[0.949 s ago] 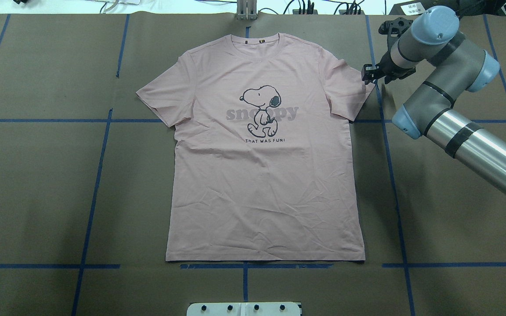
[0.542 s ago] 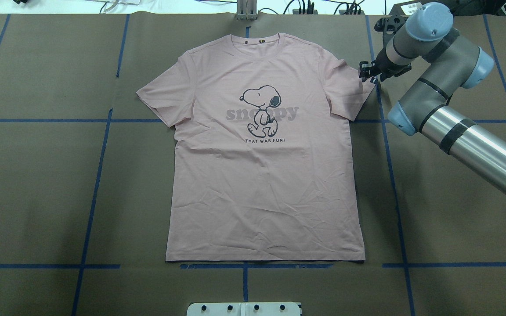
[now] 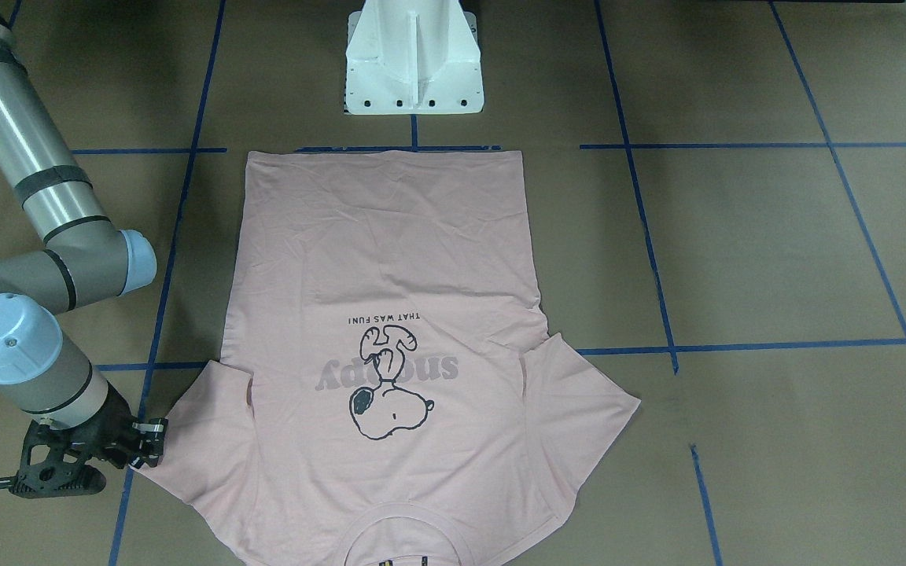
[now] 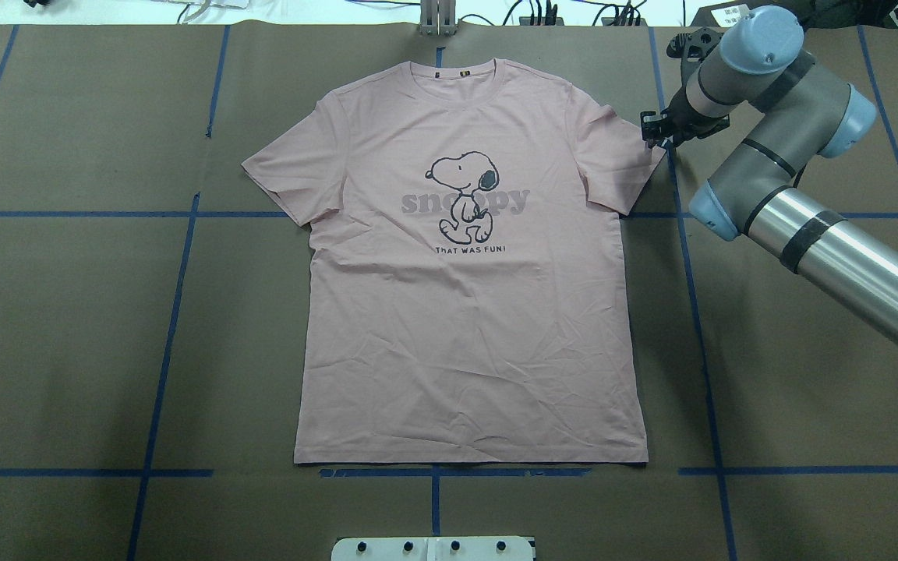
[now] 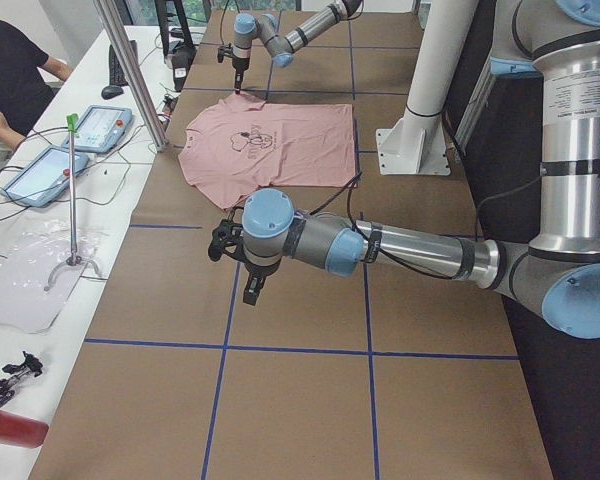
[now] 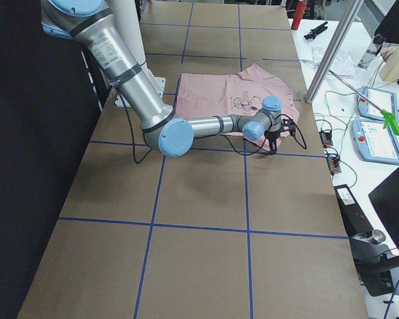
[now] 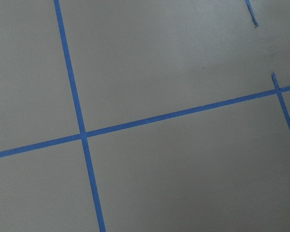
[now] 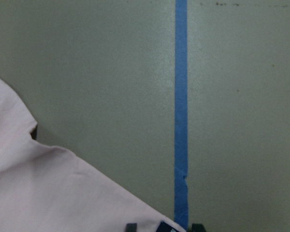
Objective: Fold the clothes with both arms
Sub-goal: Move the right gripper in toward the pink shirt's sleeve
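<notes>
Your pink T-shirt lies flat and print up in the middle of the tabletop. Its collar points away from the robot and its hem runs just beside a blue tape line. I judge it was spread out this way so each sleeve and side can be folded over cleanly.

The right claw sits low at the outer corner of the sleeve on the robot's right. That corner looks like a sensible first hold for turning the sleeve inward. In the right wrist view its fingertips stand spread to either side of that corner, where a small black tag peeks in. The lower edge of the frame cuts them off, so you cannot see whether any cloth lies between them yet.

The left claw shows only in the left side view, hanging over bare tabletop well apart from the shirt. Whether it is spread or pressed together cannot be told. Its wrist camera sees only paper and tape.
</notes>
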